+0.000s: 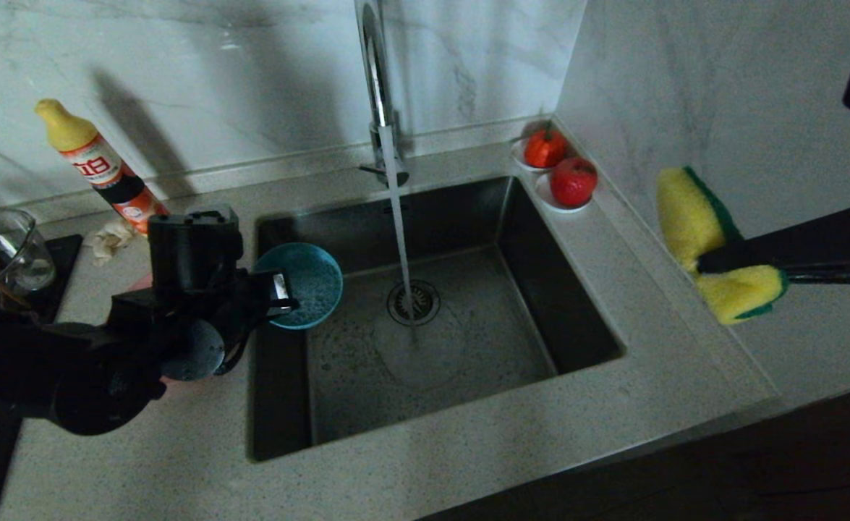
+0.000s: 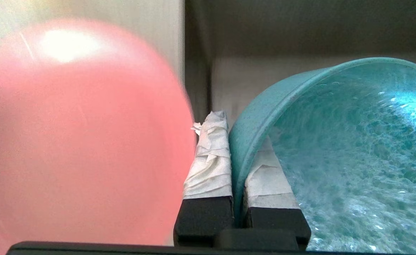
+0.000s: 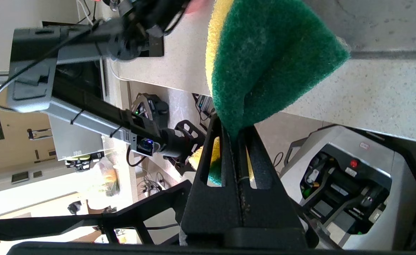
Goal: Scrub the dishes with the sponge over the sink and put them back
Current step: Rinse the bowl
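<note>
The teal-blue bowl hangs tilted over the left edge of the steel sink, its inside wet and facing the running water. My left gripper is shut on its rim. In the left wrist view the white-taped fingers of that gripper pinch the bowl's wall. Beside them is the pink plate; in the head view my left arm hides nearly all of it. My right gripper hovers over the right counter, shut on the folded yellow-and-green sponge. The right wrist view shows the gripper and the sponge's green face.
Water runs from the chrome faucet onto the drain. Two white saucers with red fruit sit at the sink's back right corner. A detergent bottle, a crumpled tissue and a glass jug with chopsticks stand on the left.
</note>
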### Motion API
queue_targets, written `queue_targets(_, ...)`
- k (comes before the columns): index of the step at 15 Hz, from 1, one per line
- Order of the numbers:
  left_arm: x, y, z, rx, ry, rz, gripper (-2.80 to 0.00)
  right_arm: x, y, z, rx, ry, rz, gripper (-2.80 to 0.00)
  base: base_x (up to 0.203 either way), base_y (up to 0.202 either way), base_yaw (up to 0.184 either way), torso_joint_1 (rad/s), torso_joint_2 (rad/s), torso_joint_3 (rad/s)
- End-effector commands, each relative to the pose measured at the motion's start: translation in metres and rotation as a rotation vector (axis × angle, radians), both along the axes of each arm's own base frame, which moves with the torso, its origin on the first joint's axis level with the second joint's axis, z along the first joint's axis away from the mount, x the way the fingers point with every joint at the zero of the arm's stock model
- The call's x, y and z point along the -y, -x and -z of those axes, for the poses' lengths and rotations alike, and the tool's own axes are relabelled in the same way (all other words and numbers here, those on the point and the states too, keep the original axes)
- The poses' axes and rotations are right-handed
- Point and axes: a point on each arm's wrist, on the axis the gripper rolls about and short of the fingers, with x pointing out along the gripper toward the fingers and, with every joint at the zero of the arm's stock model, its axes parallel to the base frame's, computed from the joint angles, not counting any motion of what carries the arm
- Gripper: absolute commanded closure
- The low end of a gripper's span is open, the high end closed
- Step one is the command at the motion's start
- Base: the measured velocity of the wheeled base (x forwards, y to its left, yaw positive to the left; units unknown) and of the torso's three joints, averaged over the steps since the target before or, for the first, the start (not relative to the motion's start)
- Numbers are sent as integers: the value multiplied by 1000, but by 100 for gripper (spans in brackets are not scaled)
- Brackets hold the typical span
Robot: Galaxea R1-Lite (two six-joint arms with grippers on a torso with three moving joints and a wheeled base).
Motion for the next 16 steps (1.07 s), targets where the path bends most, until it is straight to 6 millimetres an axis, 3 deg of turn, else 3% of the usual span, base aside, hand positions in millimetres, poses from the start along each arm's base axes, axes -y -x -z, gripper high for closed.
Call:
queue_targets(1,-4,10,-19,225,-65,13,0,1,-1,2,-15,4,7,0,0,0,0,0,0,0)
queue_targets(6,-6,21,-34,476,-260,60,0,2,-5,11,-46,19,27,0,0,0,0,0,0,0)
queue_targets(16,-5,21,-47,612,-314,76,0,0,-10,12,-49,23,24,0,0,0,0,0,0,0)
